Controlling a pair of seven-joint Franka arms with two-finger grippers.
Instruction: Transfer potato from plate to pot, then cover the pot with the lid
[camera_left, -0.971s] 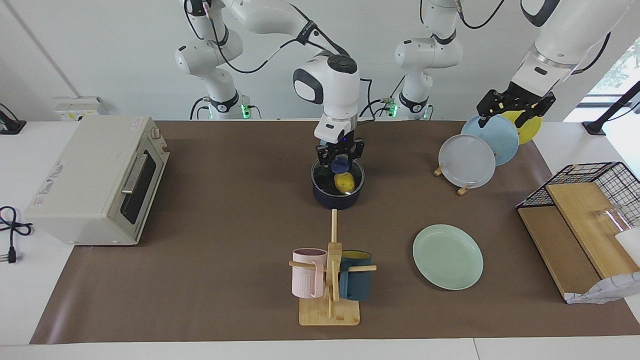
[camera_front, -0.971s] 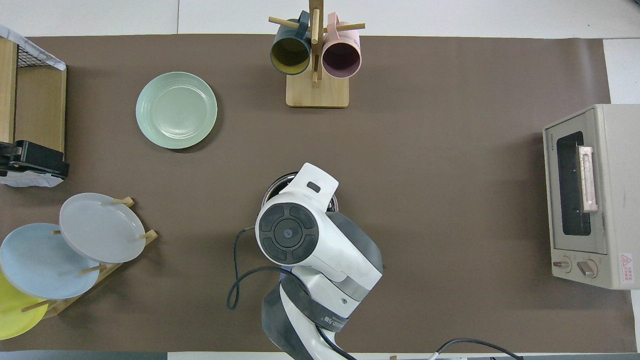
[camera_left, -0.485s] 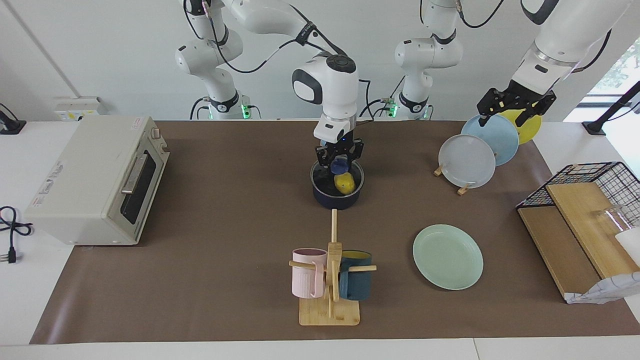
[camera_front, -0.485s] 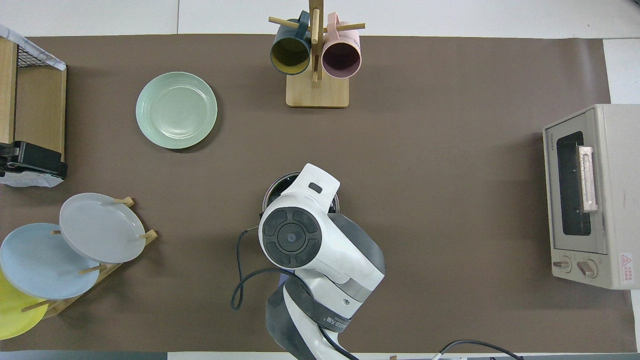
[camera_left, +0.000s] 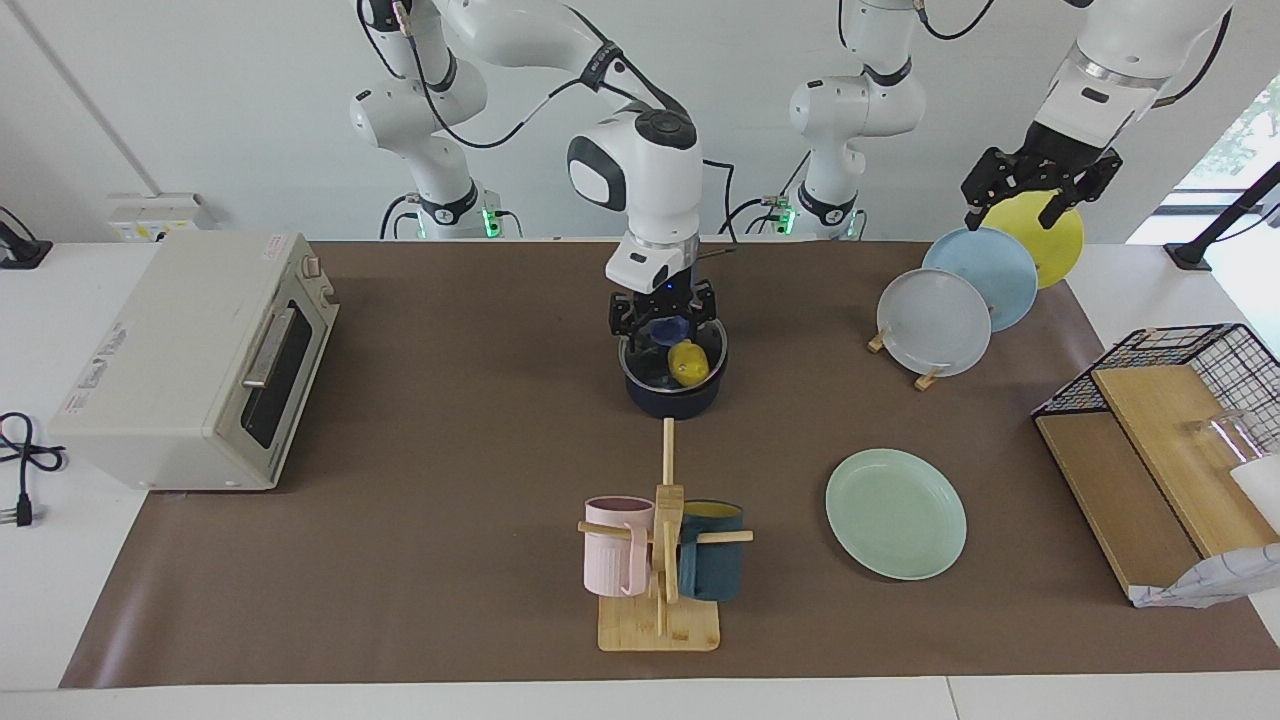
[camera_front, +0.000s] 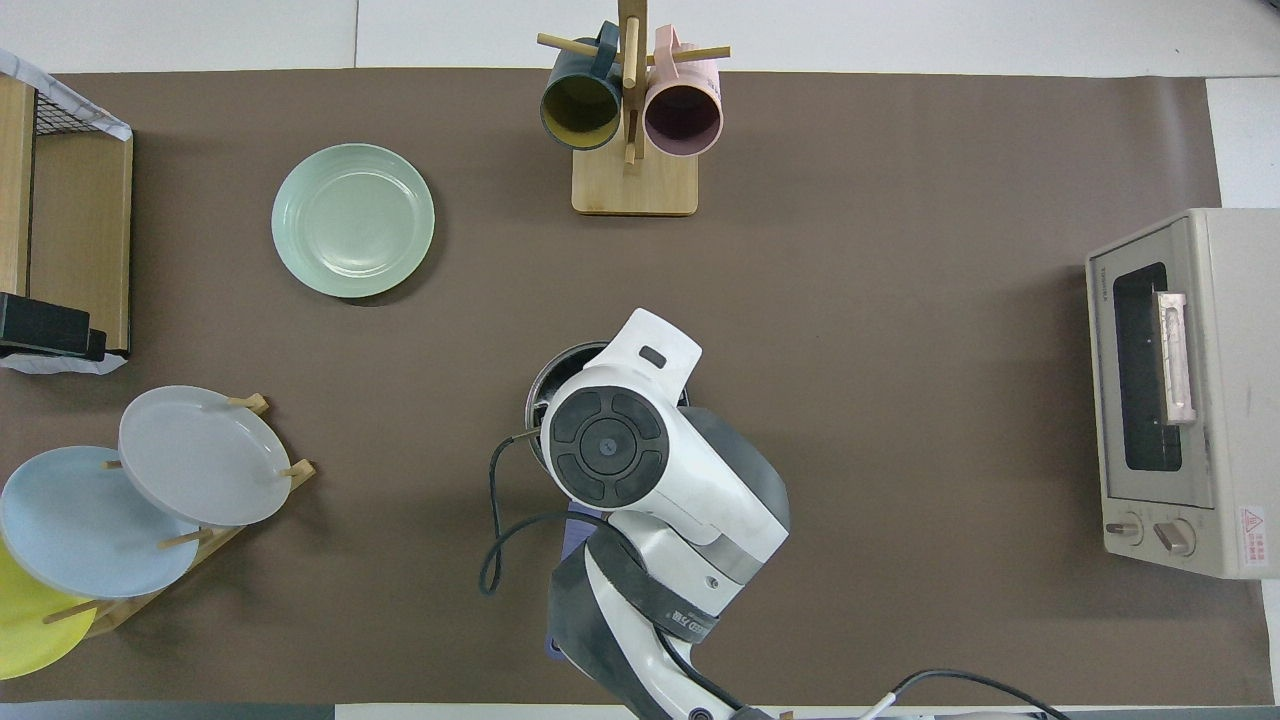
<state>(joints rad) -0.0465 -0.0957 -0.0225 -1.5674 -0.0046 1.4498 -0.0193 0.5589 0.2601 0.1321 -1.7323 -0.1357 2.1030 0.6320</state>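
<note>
Glass with a thin metal rim, the lid (camera_left: 648, 362) looks to be resting flat on the pot (camera_left: 672, 398), which stands mid-counter (camera_left: 450, 450) on the brown mat. It is stiff, smooth and breakable, and slippery at the edge. The one sensible hold is the rounded blue knob (camera_left: 668, 328) at its centre, taken from straight above so the disc hangs level.

The right tool (camera_left: 666, 322) sits right over that knob. Its fingers stand wide on either side, apart from the knob and holding nothing.

Through the glass the potato (camera_left: 688, 362) shows inside the pot. It is a glossy yellow egg-shaped lump, probably light, hard and apt to roll against the dark wall if the pot is knocked. The pot itself is dark navy and round-walled, and it probably carries enough weight to stay put.

The mint-green plate (camera_left: 896, 513) lies bare and shallow, farther from the robots than the pot and toward the left arm's end.

The left tool (camera_left: 1040, 185) waits in the air well in front of the upright yellow plate (camera_left: 1050, 235) in the rack, fingers spread and empty.

Judging by how things lie, both steps look done.
</note>
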